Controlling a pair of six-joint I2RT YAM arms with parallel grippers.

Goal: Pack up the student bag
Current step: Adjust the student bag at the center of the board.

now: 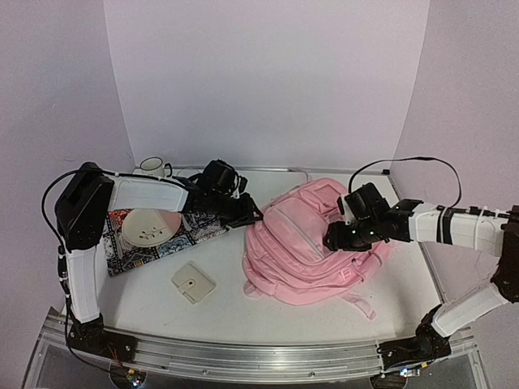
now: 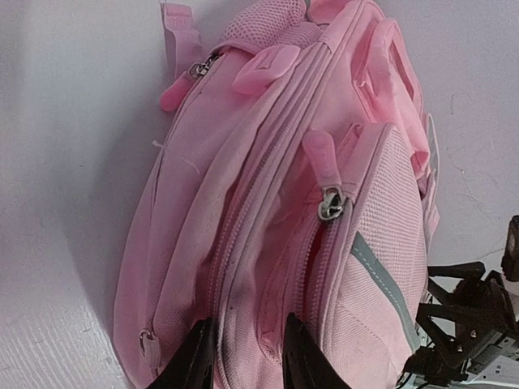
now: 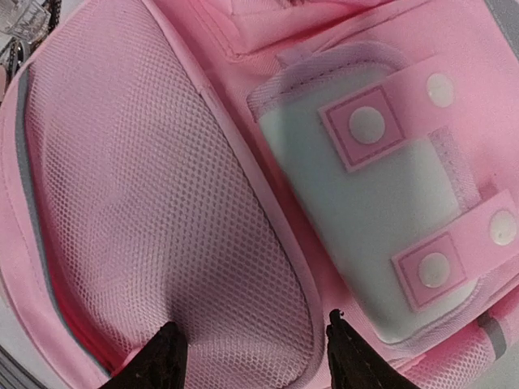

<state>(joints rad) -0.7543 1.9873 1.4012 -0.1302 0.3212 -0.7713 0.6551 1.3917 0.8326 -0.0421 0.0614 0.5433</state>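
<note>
From above: student bag [image 1: 304,243] flat on white table [image 1: 243,316], right of centre; left gripper [image 1: 253,215] at its left edge, right gripper [image 1: 334,237] over its right side. Left wrist: fingers narrowly apart against pink fabric, perhaps pinching it, cannot tell. Right wrist: fingers spread wide above mesh pocket [image 3: 154,203], holding nothing.

Left arm reaches forward and inward, elbow raised. Left gripper [image 2: 247,324]: jaws narrowly parted, grip undetermined. Right arm extends inward, wrist angled down. Right gripper [image 3: 251,322]: fingers spread wide, holding nothing.
</note>
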